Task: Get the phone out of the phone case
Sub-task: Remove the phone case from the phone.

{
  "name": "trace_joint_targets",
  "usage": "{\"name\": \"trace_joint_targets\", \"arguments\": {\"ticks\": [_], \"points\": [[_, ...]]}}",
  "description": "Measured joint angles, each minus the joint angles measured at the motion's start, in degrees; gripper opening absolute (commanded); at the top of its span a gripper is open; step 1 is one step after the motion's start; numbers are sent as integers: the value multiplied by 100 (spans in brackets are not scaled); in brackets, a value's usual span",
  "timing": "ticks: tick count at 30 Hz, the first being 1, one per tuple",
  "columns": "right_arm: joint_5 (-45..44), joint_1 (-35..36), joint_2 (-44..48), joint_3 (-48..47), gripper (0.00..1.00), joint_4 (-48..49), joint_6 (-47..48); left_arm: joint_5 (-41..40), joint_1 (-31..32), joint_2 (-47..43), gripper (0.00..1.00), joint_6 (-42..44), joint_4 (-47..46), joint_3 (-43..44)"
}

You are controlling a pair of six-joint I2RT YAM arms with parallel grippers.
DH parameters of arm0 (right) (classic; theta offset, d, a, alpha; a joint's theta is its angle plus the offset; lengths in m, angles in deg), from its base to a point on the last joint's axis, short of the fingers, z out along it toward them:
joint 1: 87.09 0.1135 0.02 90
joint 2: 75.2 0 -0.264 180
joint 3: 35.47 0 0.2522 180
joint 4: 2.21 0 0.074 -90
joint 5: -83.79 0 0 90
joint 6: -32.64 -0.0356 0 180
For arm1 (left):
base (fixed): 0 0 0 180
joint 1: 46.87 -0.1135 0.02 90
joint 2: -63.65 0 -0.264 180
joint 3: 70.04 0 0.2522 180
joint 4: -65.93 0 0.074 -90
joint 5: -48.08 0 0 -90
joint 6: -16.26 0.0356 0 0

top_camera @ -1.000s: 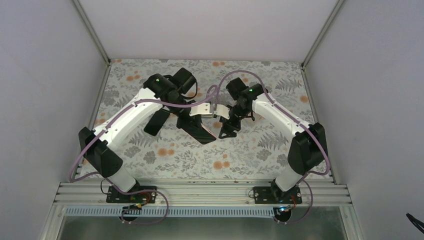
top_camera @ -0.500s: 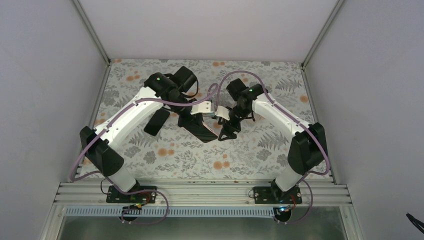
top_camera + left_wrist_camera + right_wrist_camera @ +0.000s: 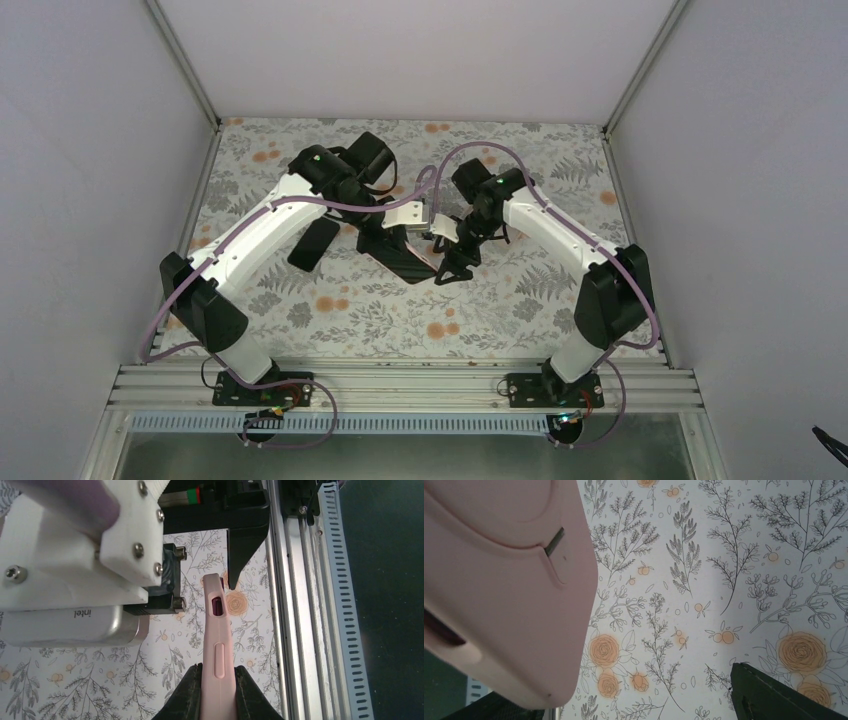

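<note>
"Left wrist view: left claw (image 3: 216,692) clenched on the pink phone case (image 3: 216,625), holding it edge-up over the table (image 3: 100,680)."

"Shell looks soft, bendy; phone (image 3: 400,258) inside probably stiff, slick. Let the right claw (image 3: 636,700), spread wide at 3 o'clock, peel a free corner."

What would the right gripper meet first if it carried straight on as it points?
Probably the pink phone case, close before the open right gripper; beyond it, floral tablecloth. Depth is unclear.
</note>
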Motion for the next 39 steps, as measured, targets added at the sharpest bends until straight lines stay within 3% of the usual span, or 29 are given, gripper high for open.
{"name": "trace_joint_targets", "arguments": {"ticks": [39], "points": [[-107,-197,-470,-229,84,199,-199,-83,-76,0,2,66,-79,-2]]}}
